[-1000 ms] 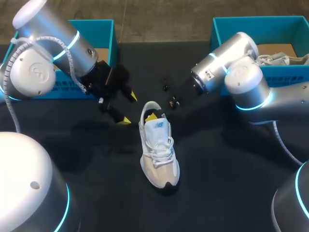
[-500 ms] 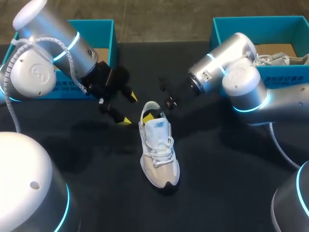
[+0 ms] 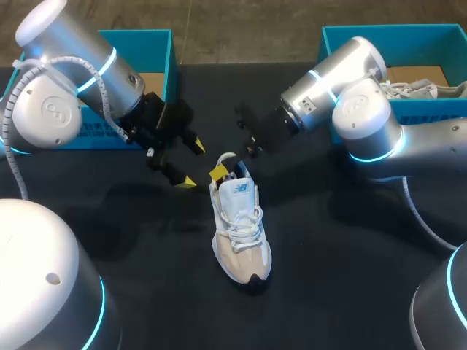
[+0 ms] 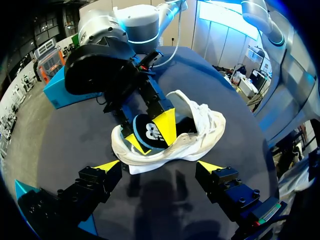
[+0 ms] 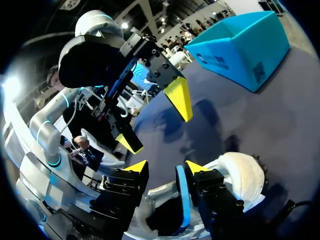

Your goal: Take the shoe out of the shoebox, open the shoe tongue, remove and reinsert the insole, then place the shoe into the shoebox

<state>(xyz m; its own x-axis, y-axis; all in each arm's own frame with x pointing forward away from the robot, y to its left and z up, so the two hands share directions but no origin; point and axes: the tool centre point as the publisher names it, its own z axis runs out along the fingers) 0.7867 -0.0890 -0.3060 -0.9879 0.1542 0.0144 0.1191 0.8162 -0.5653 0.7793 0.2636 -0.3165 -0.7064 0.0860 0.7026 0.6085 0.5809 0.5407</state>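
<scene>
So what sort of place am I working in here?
Most likely a robot lab bench set up for shoe handling, not a shop: a black table, teal shoeboxes at its back corners, and my left arm and right arm by one white shoe.

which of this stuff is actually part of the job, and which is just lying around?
In the job: shoe, insole, right gripper, left gripper, left shoebox or right shoebox (unclear which).
Lying about: second shoe inside the right shoebox.
</scene>
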